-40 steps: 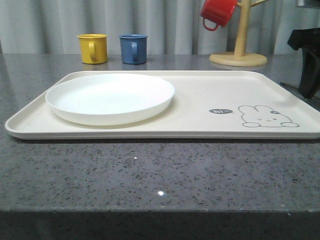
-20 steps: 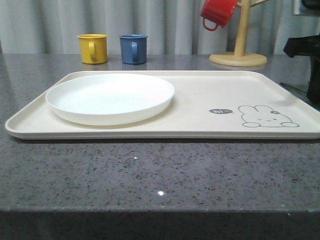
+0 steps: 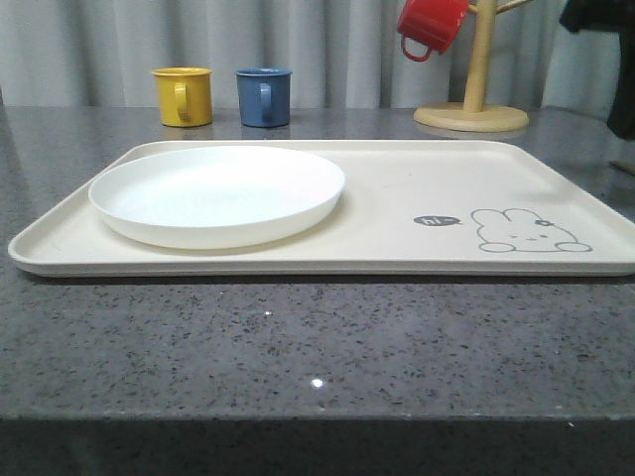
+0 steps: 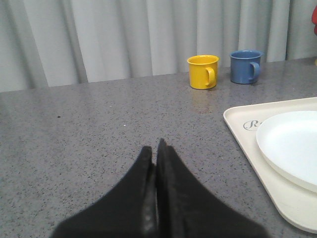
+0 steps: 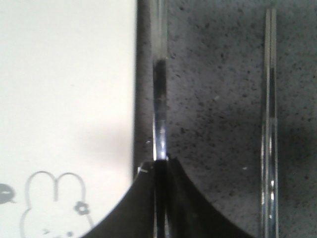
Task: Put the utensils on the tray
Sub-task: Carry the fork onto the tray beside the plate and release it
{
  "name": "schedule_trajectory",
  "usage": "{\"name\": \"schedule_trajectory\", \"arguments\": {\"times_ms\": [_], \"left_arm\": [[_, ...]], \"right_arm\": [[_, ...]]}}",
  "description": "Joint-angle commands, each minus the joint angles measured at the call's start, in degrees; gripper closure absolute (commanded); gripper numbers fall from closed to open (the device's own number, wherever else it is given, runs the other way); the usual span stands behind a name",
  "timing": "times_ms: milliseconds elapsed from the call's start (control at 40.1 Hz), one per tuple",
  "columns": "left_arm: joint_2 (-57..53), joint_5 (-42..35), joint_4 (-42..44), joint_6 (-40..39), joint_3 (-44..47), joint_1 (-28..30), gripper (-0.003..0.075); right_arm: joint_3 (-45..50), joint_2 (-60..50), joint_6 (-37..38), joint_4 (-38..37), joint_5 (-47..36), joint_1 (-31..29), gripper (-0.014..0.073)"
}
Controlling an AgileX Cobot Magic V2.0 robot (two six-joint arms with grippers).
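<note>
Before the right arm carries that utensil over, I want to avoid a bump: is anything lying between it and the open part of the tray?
Nothing visible. The right gripper has its jaws shut on a slim metal utensil just beside the tray's rim, and the tray there is bare around the rabbit drawing. The white plate sits at the tray's far left.

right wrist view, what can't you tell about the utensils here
- Held utensil: the right pincer is shut on its slim metal stem; both ends are cut off or covered, so its type is unclear.
- Second utensil: lying on the counter, lower end cut by the frame edge, blurred.
</note>
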Motion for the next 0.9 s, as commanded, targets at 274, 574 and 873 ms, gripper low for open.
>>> {"name": "schedule_trajectory", "arguments": {"times_ms": [274,574,873], "left_arm": [[0.65,-4.88,-0.63,-0.38,-1.56,0.06,0.0738],[0.65,-4.88,-0.63,-0.38,-1.56,0.06,0.0738],[0.65,-4.88,-0.63,-0.38,-1.56,0.06,0.0738]], "right_arm": [[-9.94,4.13,21.02,-5.53,-0.56,19.39,0.0651],[-10.75,10.94,25.36,-3.00,-2.73,22.92,0.0651],[-10.75,13.74,27.20,-3.10,-2.64,22.92,0.0628]]}}
